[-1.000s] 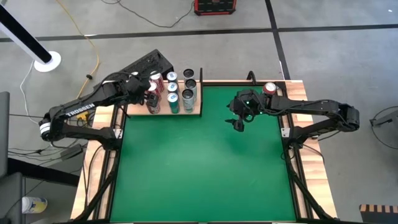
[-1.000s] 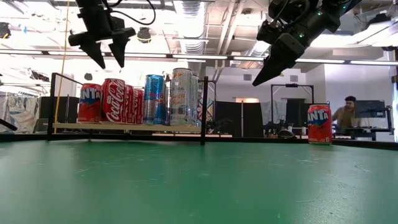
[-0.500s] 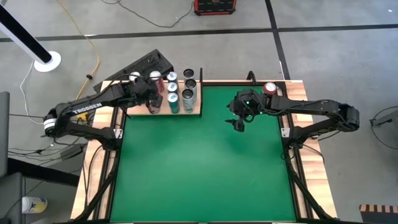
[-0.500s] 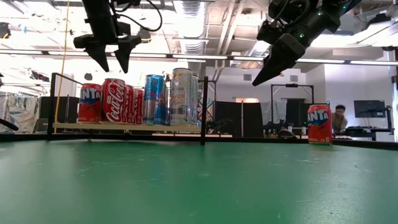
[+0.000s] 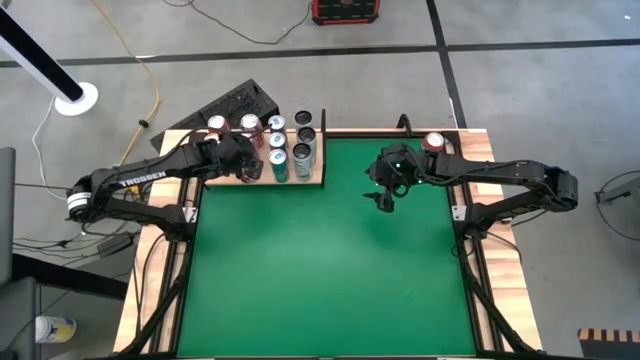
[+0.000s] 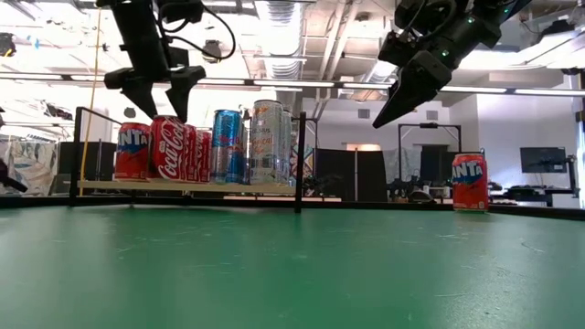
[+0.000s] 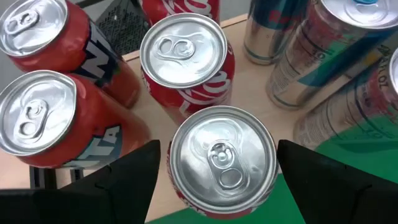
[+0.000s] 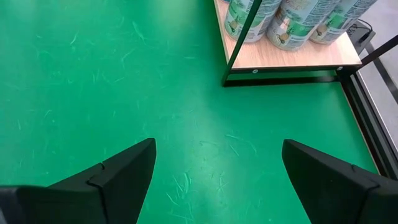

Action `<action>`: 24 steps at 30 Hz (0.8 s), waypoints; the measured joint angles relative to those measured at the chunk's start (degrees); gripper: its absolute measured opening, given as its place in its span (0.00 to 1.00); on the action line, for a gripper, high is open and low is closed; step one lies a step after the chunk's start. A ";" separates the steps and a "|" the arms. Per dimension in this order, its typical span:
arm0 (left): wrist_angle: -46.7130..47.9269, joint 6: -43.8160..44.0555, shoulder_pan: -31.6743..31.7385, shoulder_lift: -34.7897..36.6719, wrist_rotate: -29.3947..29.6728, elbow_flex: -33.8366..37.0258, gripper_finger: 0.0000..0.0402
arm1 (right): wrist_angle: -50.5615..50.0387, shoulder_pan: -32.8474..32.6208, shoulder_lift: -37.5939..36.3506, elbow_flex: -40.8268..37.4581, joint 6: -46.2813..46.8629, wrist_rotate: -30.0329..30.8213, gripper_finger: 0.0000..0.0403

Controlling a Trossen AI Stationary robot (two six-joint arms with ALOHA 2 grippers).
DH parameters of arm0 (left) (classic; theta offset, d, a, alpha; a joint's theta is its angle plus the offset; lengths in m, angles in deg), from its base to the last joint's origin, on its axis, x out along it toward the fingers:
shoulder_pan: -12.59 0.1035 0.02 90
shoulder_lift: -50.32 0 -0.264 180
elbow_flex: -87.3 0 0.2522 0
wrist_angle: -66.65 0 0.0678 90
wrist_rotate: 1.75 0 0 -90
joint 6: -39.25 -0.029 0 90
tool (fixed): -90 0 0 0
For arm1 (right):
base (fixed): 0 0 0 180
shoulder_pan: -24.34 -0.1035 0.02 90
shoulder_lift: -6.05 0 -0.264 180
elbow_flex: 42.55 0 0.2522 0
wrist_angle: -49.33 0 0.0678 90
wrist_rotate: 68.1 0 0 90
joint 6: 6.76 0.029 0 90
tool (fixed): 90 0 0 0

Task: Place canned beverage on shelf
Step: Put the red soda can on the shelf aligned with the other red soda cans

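Note:
The shelf (image 5: 314,179) is a pale-wood board at the table's far left, and several cans stand upright on it. A red Coca-Cola can (image 7: 222,158) stands at its near edge. My left gripper (image 7: 219,147) hangs open right over this can (image 6: 166,146), one finger on either side of the can's top, with a narrow gap to each. An orange Fanta can (image 5: 433,142) stands upright at the table's far right corner. My right gripper (image 5: 385,198) hangs open above the green tabletop, right of the shelf, with nothing between its fingers.
Two orange Fanta cans (image 7: 56,134), another Coca-Cola can (image 7: 186,59) and tall slim cans (image 7: 323,68) crowd the shelf around the left gripper. A black upright post (image 6: 299,160) stands at the shelf's right end. Bare green felt (image 5: 320,270) covers the table's middle and near side.
My left gripper has come down toward the cans on the shelf and now stands just over the front Coca-Cola can; its fingers stay as far apart as before. The cans have kept their places.

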 joint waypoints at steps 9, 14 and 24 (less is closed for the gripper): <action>-0.50 -1.77 0.02 -0.15 0.04 0.14 0.75 | 0.37 0.00 -0.01 0.01 0.02 0.00 0.92; -0.62 -2.56 0.02 -0.13 -0.32 0.14 0.63 | 0.39 0.00 0.00 0.00 0.02 0.00 0.92; 0.42 -4.87 0.02 -0.09 -1.35 0.08 0.57 | 0.39 0.00 0.00 0.01 0.41 0.00 0.92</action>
